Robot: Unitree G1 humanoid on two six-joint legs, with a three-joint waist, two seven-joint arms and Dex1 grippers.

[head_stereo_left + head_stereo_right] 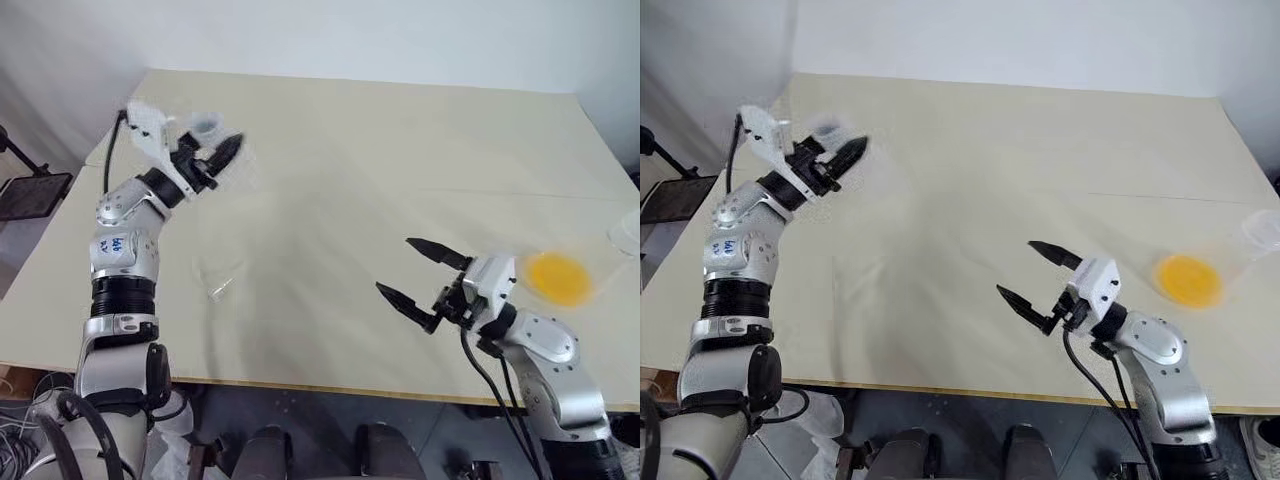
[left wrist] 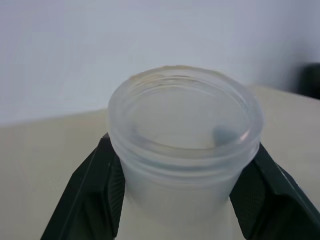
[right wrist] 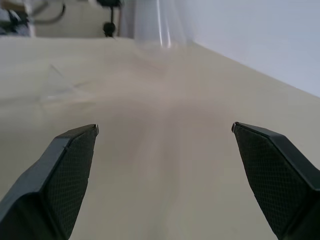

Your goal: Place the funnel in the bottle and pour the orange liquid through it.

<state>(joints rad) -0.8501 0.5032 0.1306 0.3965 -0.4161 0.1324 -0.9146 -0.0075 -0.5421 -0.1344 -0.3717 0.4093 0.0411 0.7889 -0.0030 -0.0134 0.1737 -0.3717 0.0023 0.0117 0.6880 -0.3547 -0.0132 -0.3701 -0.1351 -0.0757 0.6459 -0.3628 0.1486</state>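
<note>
Bottle (image 2: 185,145) sits between the two black fingers (image 2: 90,200) of the left gripper (image 1: 213,155), which is closed on its neck just below the wide, frosted rim; in the left wrist view one finger presses each side of the neck. In the head views that gripper is raised over the far left part of the beige worktop (image 1: 400,150), with the bottle's rim showing pale beside the fingertips and its clear body hard to make out.

Nearer on the left of the worktop lies the funnel (image 1: 218,280), a faint clear shape resting on its side, well apart from both grippers.

The right gripper (image 1: 420,280) hovers low over the near right part of the worktop, its jaws spread wide and holding nothing. Just beyond it to the right stands the orange liquid (image 1: 558,277), a bright yellow-orange disc in a clear vessel whose walls barely show. A clear cup (image 1: 1265,232) stands at the right edge.
</note>
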